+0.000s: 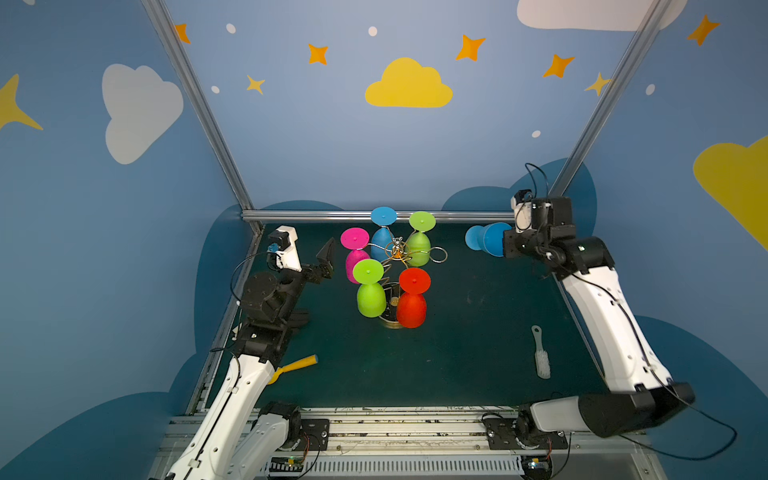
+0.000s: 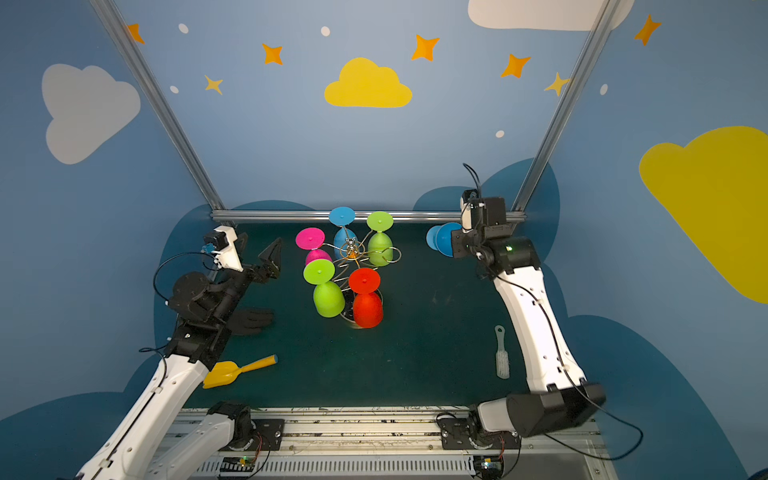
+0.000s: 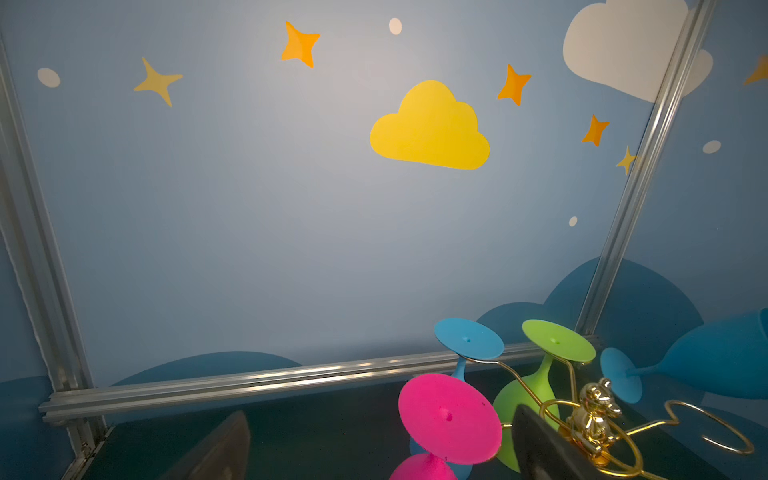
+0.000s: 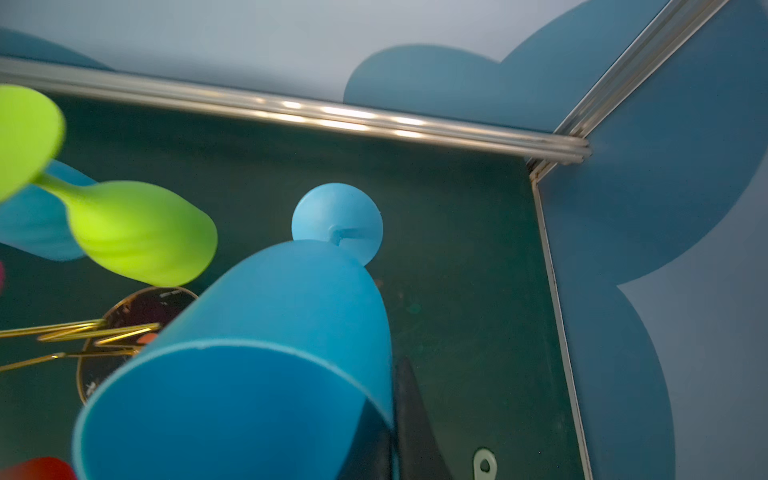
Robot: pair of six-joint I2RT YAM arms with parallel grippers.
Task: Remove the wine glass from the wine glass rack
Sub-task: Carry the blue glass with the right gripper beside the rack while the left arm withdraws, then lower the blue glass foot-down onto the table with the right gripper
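Far left, the left gripper (image 2: 257,250) hung with its jaws spread wide and nothing between them, a little way off from the rack. A yellow scoop (image 2: 239,369) lay on the dark green surface (image 1: 478,340) close to that arm.

In the middle stood the wine glass rack (image 1: 397,250). It was thin gold wire, with curly loop arms fanning out from a central stem, a shiny little knob on top and a round dark base with a gold edge. Five glasses hung on it upside down, feet up:
- a pink glass (image 1: 354,240) on the left
- a front lime glass (image 1: 370,291)
- a hanging blue glass (image 1: 383,235) at the back
- a back lime glass (image 1: 420,243) next to it
- a red glass (image 1: 413,301) at front right

They all looked matte and solid-coloured. The empty loop (image 1: 438,254) stuck out on the rack's right side.

Right of that loop, clear of the wire, we saw the wine glass (image 1: 484,241) that was off the rack. It was blue and matte, held up on its side, with its flat round foot pointing back at the rack and its open mouth toward the right arm.

The right gripper (image 1: 504,246) was clamped tight on the rim of its bowl. In the right wrist view one finger (image 4: 411,415) ran along the outside of the wall.

A white brush (image 1: 540,357) lay on the surface nearer the front, on the right.
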